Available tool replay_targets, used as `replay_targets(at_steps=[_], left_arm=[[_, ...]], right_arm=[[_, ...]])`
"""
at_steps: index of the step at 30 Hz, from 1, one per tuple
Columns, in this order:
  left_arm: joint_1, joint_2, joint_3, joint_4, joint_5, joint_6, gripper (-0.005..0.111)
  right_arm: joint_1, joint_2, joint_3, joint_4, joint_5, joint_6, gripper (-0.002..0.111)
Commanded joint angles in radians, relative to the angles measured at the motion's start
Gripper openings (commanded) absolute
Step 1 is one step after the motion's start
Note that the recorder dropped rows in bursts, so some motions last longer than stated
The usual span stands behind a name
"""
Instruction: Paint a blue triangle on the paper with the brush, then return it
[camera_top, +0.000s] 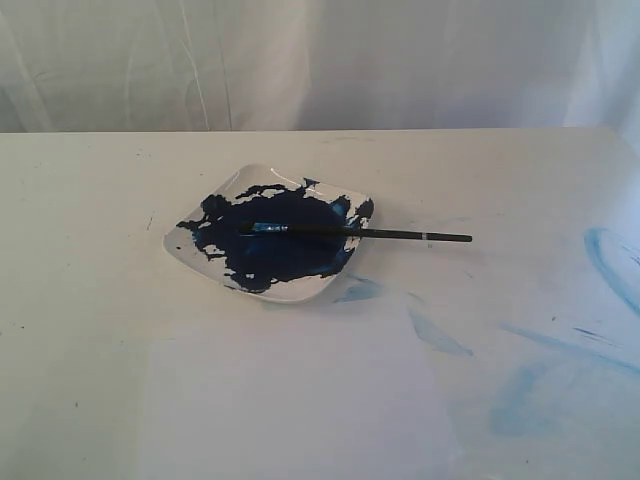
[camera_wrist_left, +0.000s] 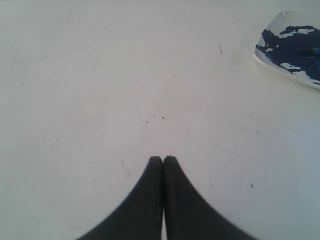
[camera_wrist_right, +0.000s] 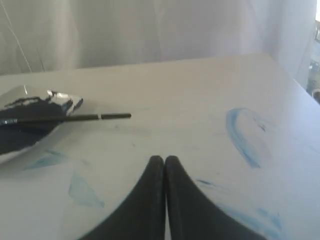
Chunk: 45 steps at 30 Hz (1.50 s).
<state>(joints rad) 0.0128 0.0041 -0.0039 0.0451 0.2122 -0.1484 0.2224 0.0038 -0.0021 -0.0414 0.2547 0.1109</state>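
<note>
1. You are looking at a white table (camera_top: 90, 250) that is filling most of the exterior view, from the lower edge up past the middle of the frame.
2. A pale cloth backdrop (camera_top: 300, 60) is hanging across the top of the frame, behind the table.
3. The paper (camera_top: 300, 410) is lying flat in the lower centre of the frame. It is showing plain white and its edges are barely standing out from the table.
4. Pale blue smears (camera_top: 520, 400) are spreading over the table in the lower right and right of the frame, beside the paper.
5. The white square dish (camera_top: 290, 292) is sitting just left of centre, above the paper.
6. A dark blue paint pool (camera_top: 280, 250) is covering most of the dish's inside.
7. The brush (camera_top: 370, 233) is lying almost level across the dish. Its blue-stained bristles are resting in the paint pool, and its black handle is reaching out past the dish's right corner over the table, with the silver band near the far right end.
8. Your left gripper (camera_wrist_left: 163, 159) is hovering over bare table with its jaws clenched together, tips touching and gripping no object.
9. Your right gripper (camera_wrist_right: 163, 158) is likewise pressed closed, with the brush well apart from it.
</note>
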Motion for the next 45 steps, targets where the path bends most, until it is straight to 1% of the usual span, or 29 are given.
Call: replay_targets(at_steps=[1, 7, 13, 18, 26, 30, 34, 39, 43, 45], left_arm=[[-0.004, -0.004, 0.004, -0.004, -0.003, -0.01, 0.0], [-0.004, -0.004, 0.004, -0.004, -0.003, -0.01, 0.0], [-0.004, -0.004, 0.004, -0.004, -0.003, -0.01, 0.0], [-0.004, -0.004, 0.004, -0.004, -0.003, -0.01, 0.0], [-0.004, -0.004, 0.004, -0.001, -0.003, -0.007, 0.0], [-0.004, -0.004, 0.004, 0.025, -0.003, 0.091, 0.0], [-0.004, -0.004, 0.004, 0.025, -0.003, 0.106, 0.0], [-0.004, -0.004, 0.004, 0.025, -0.051, 0.193, 0.0], [-0.004, -0.004, 0.004, 0.025, -0.168, 0.275, 0.0], [-0.004, -0.004, 0.004, 0.025, -0.228, 0.285, 0.0]], right_arm=[[0.005, -0.004, 0.002, -0.007, -0.172, -0.001, 0.0], [0.005, -0.004, 0.002, 0.032, -0.255, 0.011, 0.0], [0.005, -0.004, 0.002, 0.093, -0.335, 0.169, 0.0], [0.005, -0.004, 0.002, 0.093, -0.283, 0.313, 0.0], [0.005, -0.004, 0.002, 0.093, -0.261, 0.311, 0.0], [0.005, -0.004, 0.002, 0.093, -0.261, 0.311, 0.0], [0.005, -0.004, 0.002, 0.093, -0.227, 0.311, 0.0], [0.005, -0.004, 0.002, 0.093, -0.197, 0.345, 0.0], [0.005, -0.004, 0.002, 0.093, -0.197, 0.349, 0.0], [0.005, -0.004, 0.002, 0.093, -0.197, 0.349, 0.0]])
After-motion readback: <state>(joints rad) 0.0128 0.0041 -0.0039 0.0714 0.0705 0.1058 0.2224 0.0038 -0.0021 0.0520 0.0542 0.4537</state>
